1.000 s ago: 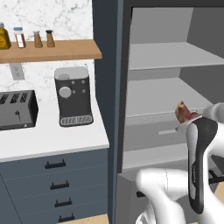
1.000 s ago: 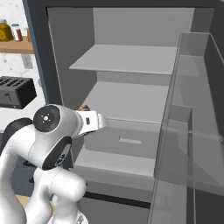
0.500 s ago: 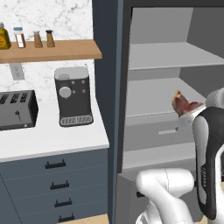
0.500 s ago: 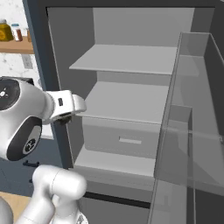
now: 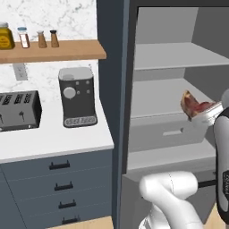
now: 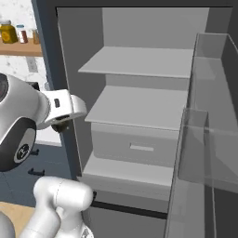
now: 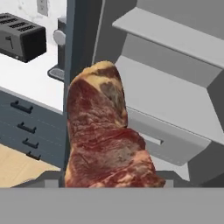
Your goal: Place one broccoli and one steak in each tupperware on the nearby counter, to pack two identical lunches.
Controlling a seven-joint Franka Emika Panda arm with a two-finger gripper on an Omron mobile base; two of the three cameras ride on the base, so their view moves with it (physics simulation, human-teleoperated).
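One steak (image 7: 105, 140) stands clamped in the gripper (image 5: 202, 115), long axis running out past the fingertips, held in front of the open fridge (image 6: 139, 107). Ahead of the next move, the counter (image 5: 53, 138) lies to the arm's left, past the coffee machine (image 5: 77, 96) and toaster (image 5: 19, 110)
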